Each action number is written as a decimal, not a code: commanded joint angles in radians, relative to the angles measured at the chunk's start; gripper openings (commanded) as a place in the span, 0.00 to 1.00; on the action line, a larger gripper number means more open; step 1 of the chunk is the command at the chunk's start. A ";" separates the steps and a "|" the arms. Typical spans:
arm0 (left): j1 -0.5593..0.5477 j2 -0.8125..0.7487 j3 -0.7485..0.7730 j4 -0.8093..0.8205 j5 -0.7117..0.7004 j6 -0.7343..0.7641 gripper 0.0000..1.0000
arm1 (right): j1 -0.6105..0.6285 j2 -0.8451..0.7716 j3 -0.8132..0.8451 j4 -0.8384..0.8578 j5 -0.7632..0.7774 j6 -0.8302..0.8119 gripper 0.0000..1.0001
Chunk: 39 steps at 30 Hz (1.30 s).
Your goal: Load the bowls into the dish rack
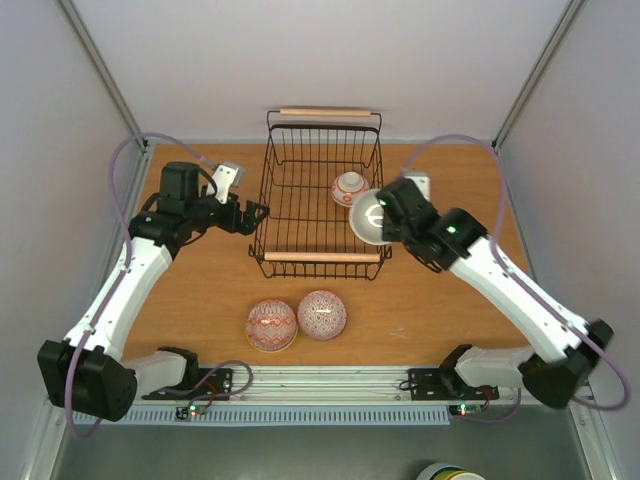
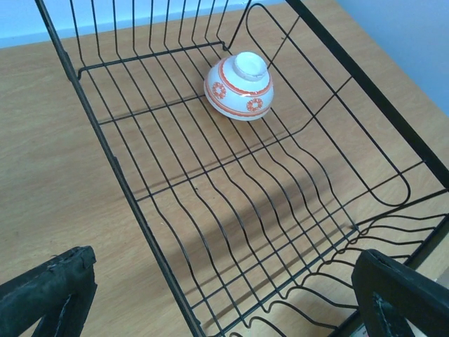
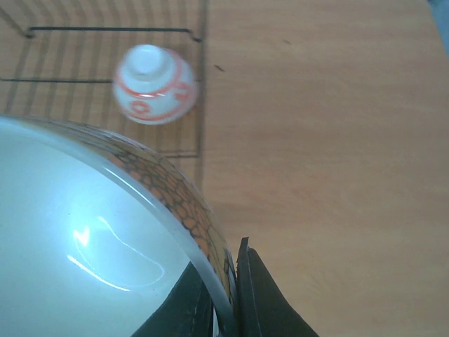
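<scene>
The black wire dish rack (image 1: 300,200) stands at the table's back middle. One white bowl with red patterns (image 1: 349,187) lies upside down inside it, also in the left wrist view (image 2: 240,86) and the right wrist view (image 3: 154,84). My right gripper (image 1: 385,215) is shut on the rim of a pale-green-inside bowl (image 1: 367,218) with an orange patterned outside (image 3: 91,239), held over the rack's right side. My left gripper (image 1: 258,212) is open and empty at the rack's left edge. Two bowls, a red one (image 1: 271,325) and a pink one (image 1: 322,314), lie upright on the table in front.
The rack has wooden rod handles at the back (image 1: 325,112) and front (image 1: 320,257). Grey walls enclose the wooden table (image 1: 430,320) on three sides. The arm bases sit on a rail (image 1: 320,385) at the near edge.
</scene>
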 commanded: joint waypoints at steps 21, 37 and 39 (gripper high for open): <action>-0.024 -0.021 0.021 0.005 0.054 0.035 0.99 | 0.293 0.595 0.550 0.173 0.015 -0.248 0.01; -0.044 0.021 0.043 -0.030 0.098 0.051 0.35 | 0.373 0.600 0.586 0.274 0.041 -0.323 0.03; -0.045 0.024 0.044 -0.034 0.105 0.054 0.22 | 0.377 0.590 0.572 0.297 0.041 -0.333 0.03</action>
